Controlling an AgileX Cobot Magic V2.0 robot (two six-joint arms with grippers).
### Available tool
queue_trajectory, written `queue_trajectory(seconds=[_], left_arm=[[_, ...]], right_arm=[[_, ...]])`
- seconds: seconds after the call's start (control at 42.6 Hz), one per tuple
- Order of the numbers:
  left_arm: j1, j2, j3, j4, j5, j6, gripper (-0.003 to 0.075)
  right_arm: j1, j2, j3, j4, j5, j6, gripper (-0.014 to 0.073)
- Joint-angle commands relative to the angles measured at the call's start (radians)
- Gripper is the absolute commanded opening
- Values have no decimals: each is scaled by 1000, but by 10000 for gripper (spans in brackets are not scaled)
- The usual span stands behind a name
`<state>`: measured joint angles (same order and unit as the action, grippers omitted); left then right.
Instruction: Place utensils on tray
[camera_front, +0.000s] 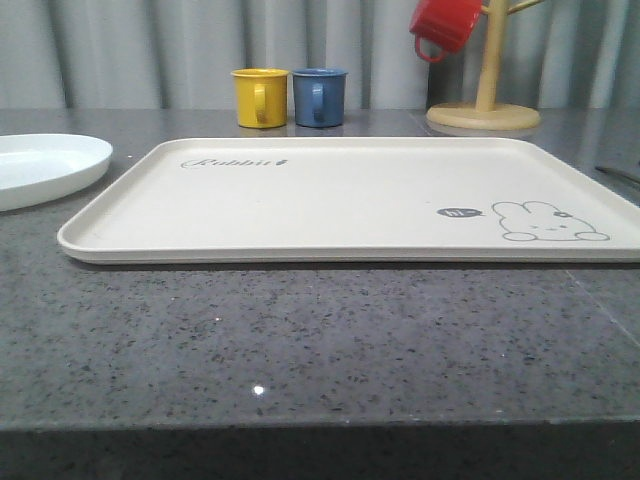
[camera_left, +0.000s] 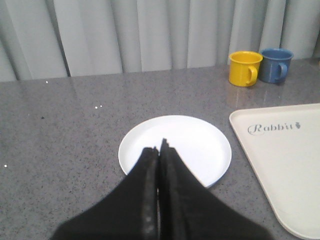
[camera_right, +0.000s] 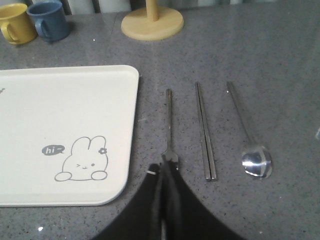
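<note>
- Cream tray (camera_front: 330, 200) flat on the grey speckled worktop (camera_front: 300, 340), bare inside apart from its print: script "Rabbit" toward the far left corner, rabbit drawing with a small "hi" bubble toward the near right corner.
- Fork (camera_right: 168, 125), chopsticks (camera_right: 205, 131) and spoon (camera_right: 248, 135) side by side on the worktop to the right of the tray, none on it; roughly parallel, handles pointing away toward the back.
- Fork closest to the tray edge, chopsticks in the middle, spoon farthest out; all three apart from each other and from the tray rim.
- Chopsticks lying as a tight pair, touching along their length.
- Right end effector (camera_right: 163, 172) with fingers pressed together, nothing between them, tips in line with the tined end of the fork in the wrist view; contact with the fork impossible to tell.
- Left end effector (camera_left: 159, 150) also closed and empty, poised over the near edge of a round white plate (camera_left: 200, 135).
- Plate on the worktop to the left of the tray, near it but not touching.
- Yellow mug (camera_front: 260, 97) and blue mug (camera_front: 319, 96) standing just beside each other behind the tray, near the back curtain.
- Wooden mug stand (camera_front: 484, 110) at the back right, round base on the worktop, a red mug (camera_front: 445, 25) hanging from one peg.
</note>
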<state>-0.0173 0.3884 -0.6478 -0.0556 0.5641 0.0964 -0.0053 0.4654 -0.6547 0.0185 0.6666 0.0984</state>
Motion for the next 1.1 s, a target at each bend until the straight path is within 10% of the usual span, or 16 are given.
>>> queue_trajectory(seconds=[0.0,0.235,0.517,1.08], left_arm=[[-4,45,-16,-7,-73,2,-20],[-4,114,4,-52,-63,2,24],[-4,185,2,-51,-11,2,485],[91,654,-237,4,167,2,482]], right_arm=[[-3,47,-33,-11,-64,-6,-67],[-3,108,-33,-11,-33,-45,23],[-3,116,-33,-11,-33,-61,459],[-3,116,-33,-11,-32,-61,457]])
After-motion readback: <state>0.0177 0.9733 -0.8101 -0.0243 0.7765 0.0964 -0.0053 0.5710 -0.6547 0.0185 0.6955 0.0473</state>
